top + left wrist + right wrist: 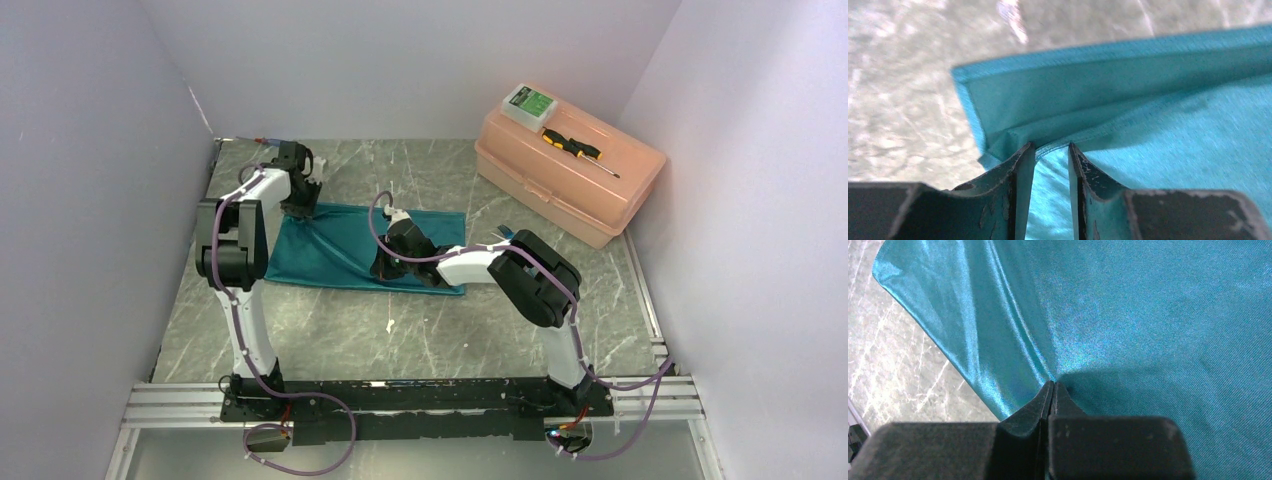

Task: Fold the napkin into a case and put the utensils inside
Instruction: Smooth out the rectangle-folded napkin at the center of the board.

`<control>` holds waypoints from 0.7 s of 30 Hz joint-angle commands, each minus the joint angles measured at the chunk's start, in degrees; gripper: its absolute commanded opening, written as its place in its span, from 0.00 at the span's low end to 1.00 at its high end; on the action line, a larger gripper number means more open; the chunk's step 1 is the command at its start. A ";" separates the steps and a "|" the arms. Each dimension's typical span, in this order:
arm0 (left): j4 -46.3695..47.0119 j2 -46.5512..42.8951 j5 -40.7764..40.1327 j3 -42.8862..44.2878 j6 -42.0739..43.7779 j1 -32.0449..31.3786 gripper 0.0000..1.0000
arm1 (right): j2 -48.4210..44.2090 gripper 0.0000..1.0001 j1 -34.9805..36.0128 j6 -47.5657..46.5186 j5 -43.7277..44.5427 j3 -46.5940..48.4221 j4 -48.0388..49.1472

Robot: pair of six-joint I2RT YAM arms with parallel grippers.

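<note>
The teal napkin point(340, 235) lies spread on the grey marbled table, wider than it is deep. In the left wrist view its hemmed edge is turned over into a narrow strip on the napkin point(1173, 130). My left gripper point(303, 210) is at the cloth's far left corner. Its jaws point(1052, 146) stand a little apart, tips at the hem, with flat cloth showing between them. My right gripper point(385, 268) is at the near edge. It point(1053, 384) is shut on the napkin point(1148, 315), and creases run out from its tips. A blue-handled utensil lies just right of the napkin, partly hidden by my right arm.
A pink toolbox point(570, 175) stands at the back right, carrying a small green-and-white box point(528, 103) and a yellow-and-black screwdriver point(580, 150). A small white scrap point(390, 325) lies on the table in front of the napkin. Walls close in left, right and behind.
</note>
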 commanded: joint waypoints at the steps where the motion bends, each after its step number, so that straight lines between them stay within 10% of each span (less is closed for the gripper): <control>1: 4.72 1.23 -9.74 3.40 1.65 0.19 0.37 | 0.83 0.00 0.34 0.05 -0.45 -1.86 -3.62; 21: 13.75 -5.08 -12.48 5.54 6.05 -0.70 0.43 | -0.21 0.00 -0.19 -1.32 0.18 1.46 -6.58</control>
